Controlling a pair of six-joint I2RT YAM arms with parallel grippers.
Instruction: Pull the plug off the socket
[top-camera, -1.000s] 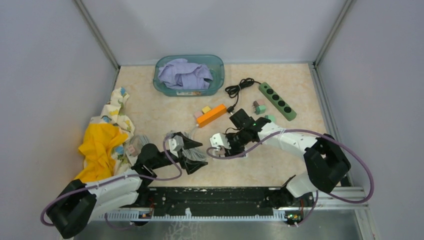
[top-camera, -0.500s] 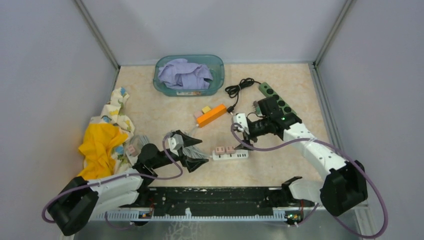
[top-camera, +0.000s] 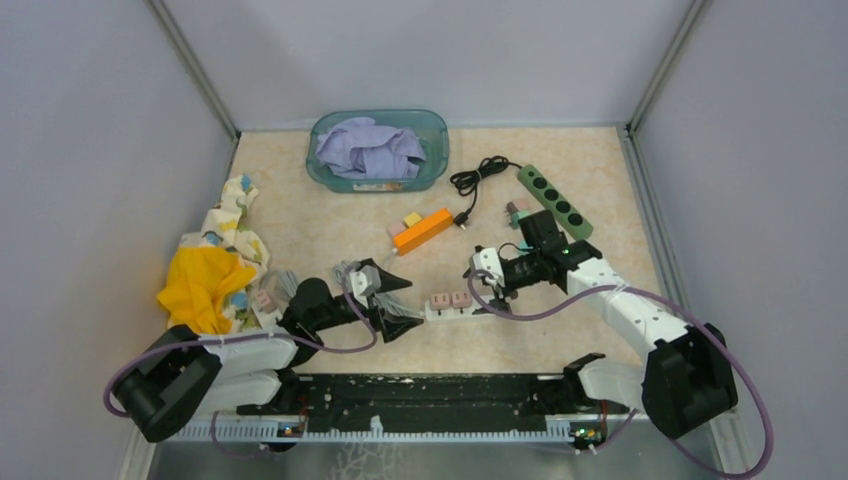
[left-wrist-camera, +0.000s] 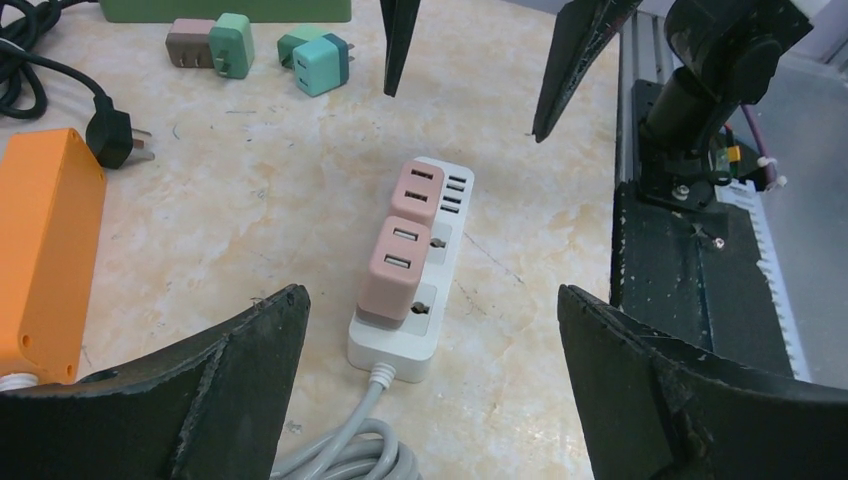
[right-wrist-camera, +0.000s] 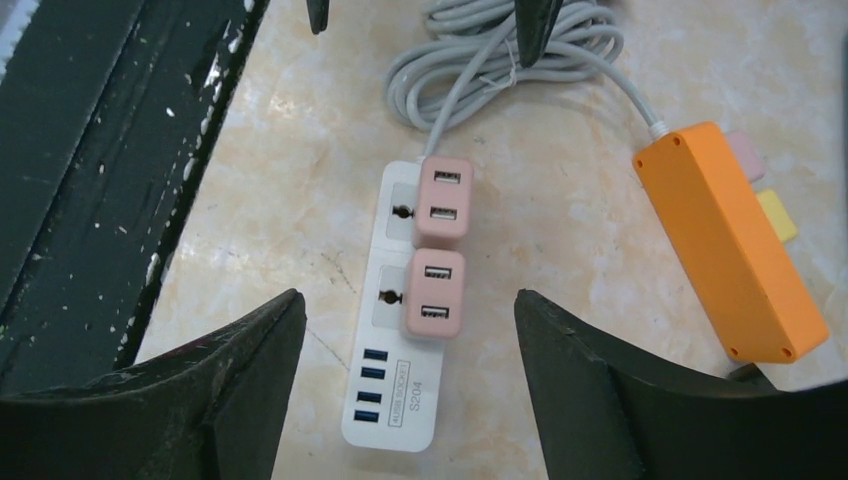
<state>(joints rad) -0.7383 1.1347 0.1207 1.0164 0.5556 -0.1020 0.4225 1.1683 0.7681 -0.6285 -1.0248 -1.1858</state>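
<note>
The socket is a white power strip (top-camera: 478, 307) lying flat on the table with two pink USB plugs (top-camera: 449, 299) seated in it side by side. My left gripper (top-camera: 405, 303) is open at the strip's cable end, low over the table; its view shows the strip (left-wrist-camera: 448, 222) and the nearer plug (left-wrist-camera: 398, 268) between its spread fingers. My right gripper (top-camera: 481, 277) is open above the strip's other end, touching nothing. In its view the strip (right-wrist-camera: 395, 390) and the plugs (right-wrist-camera: 433, 291) lie between the fingers.
An orange power strip (top-camera: 421, 230) lies just behind, and a green one (top-camera: 555, 201) with a black cable (top-camera: 478, 178) sits at the back right. Small loose adapters (top-camera: 518, 213) lie near it. A teal tub (top-camera: 432, 128) holds purple cloth. Yellow cloth (top-camera: 205, 290) is heaped at left.
The right gripper let go of the strip, opened and has risen above the strip's end. The left gripper has stayed near the cable end.
</note>
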